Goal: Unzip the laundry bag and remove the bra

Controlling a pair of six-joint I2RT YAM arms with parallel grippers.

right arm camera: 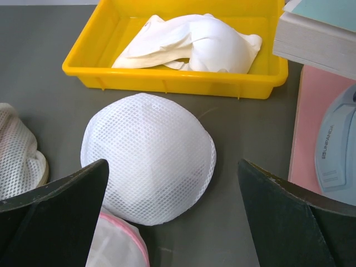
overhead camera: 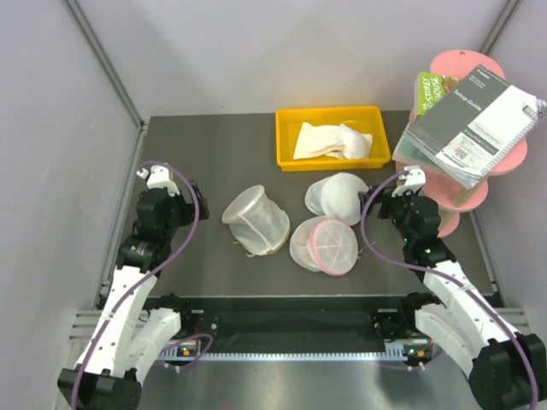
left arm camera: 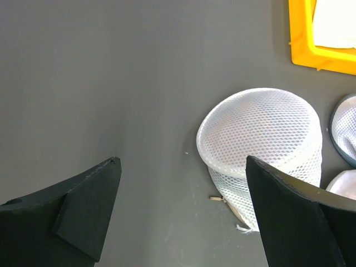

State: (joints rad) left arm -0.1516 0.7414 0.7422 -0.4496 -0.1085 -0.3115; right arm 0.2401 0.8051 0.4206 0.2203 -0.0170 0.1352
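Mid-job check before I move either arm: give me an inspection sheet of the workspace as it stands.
Surface: dark grey table, bags grouped mid-table.
Job's things: laundry bag, tan rim, tilted on its side left of centre; zip and contents not discernible.
Clutter: all-white mesh bag beside pink-rimmed mesh bag; yellow tray holding a white garment.
End effectors: left end effector open, empty, near the laundry bag; right end effector open, empty, over the all-white mesh bag.
Cables: purple cable looped beside each arm.
Surroundings: grey wall panels; pink stand at right carrying a manual.
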